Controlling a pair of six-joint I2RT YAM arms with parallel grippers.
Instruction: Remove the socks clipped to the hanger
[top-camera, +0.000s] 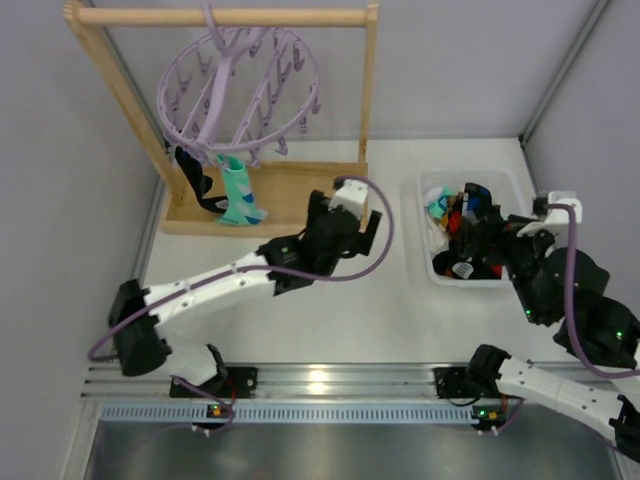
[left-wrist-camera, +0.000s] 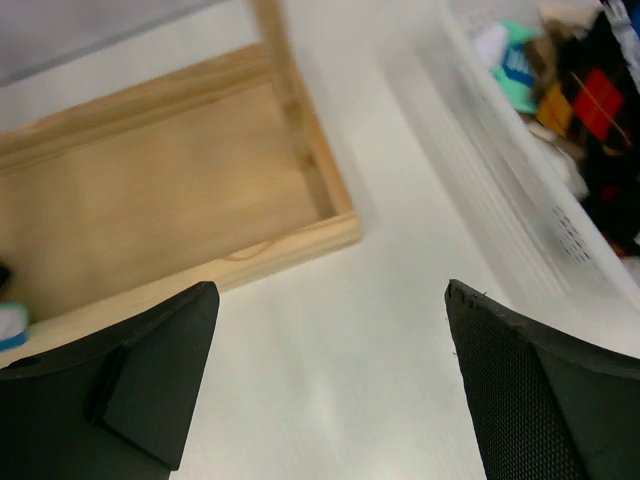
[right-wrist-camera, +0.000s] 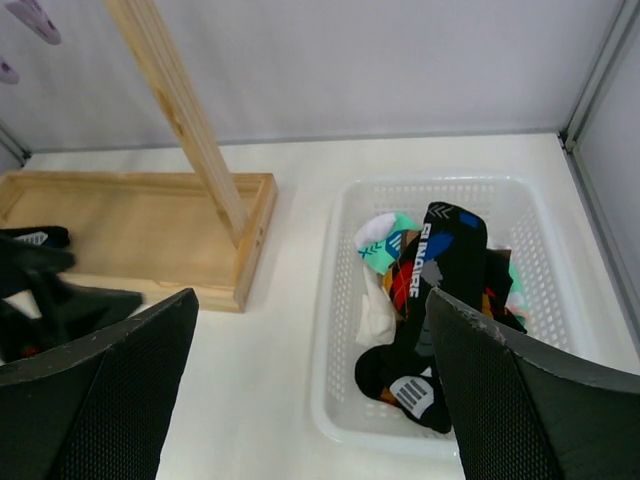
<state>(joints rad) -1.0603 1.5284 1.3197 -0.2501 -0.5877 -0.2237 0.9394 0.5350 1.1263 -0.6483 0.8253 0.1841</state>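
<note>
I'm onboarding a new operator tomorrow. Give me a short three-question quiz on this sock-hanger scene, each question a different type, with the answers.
1. True or false: the left gripper is clamped on a sock.
2. Which socks hang clipped to the hanger? A: argyle only. B: one black, one teal-and-white. C: none.
3. Fill in: the loose socks lie in the white ____.

Key
1. False. Its fingers are apart with nothing between them.
2. B: the black sock and the teal-and-white sock.
3. basket
</note>
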